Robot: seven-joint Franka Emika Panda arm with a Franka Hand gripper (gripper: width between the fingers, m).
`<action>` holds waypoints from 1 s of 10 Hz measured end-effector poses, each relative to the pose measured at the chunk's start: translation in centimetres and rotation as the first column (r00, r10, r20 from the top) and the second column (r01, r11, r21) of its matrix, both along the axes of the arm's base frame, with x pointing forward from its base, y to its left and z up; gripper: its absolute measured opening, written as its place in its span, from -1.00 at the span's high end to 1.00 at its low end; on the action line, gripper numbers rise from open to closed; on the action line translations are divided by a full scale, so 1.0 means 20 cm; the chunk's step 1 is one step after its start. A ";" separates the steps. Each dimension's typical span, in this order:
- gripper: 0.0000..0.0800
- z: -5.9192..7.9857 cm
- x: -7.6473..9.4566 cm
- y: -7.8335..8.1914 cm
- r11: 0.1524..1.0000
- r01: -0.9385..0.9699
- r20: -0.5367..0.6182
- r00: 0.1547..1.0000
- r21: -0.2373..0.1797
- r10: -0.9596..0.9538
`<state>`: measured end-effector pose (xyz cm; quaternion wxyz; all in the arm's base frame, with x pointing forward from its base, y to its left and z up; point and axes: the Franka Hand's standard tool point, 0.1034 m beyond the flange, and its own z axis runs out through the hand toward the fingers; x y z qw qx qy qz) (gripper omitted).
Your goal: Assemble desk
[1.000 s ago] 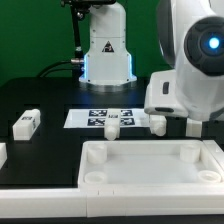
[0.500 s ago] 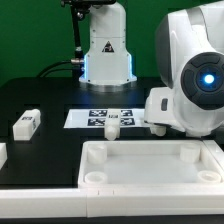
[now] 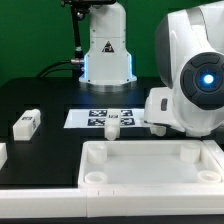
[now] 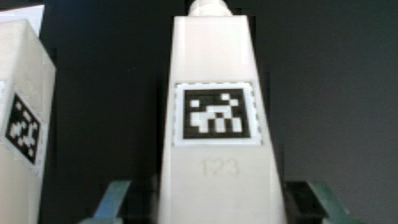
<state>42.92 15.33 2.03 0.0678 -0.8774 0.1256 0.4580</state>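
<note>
Desk panel (image 3: 140,170): 1; wrist view shows 2 legs (image 4: 217,100) (image 4: 18,110), gripper (image 4: 210,200) parted around 1.

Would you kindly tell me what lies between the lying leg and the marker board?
Only bare black table; the exterior view shows the lying leg and the marker board apart.
</note>
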 end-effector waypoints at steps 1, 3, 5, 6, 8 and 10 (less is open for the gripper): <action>0.29 0.12 0.04 -0.04 1.000 0.002 -0.006 1.000 0.013 -0.002; 0.29 0.32 0.20 -0.11 1.000 0.001 0.087 0.996 0.018 -0.002; 0.29 0.39 0.23 -0.08 0.999 -0.047 0.272 0.961 -0.028 0.053; 0.29 0.38 0.24 -0.08 0.999 -0.039 0.310 0.950 -0.037 0.049; 0.29 0.40 0.29 -0.07 0.998 -0.026 0.445 0.894 -0.050 0.046; 0.28 0.56 0.49 -0.19 0.997 -0.074 0.591 0.804 -0.016 0.069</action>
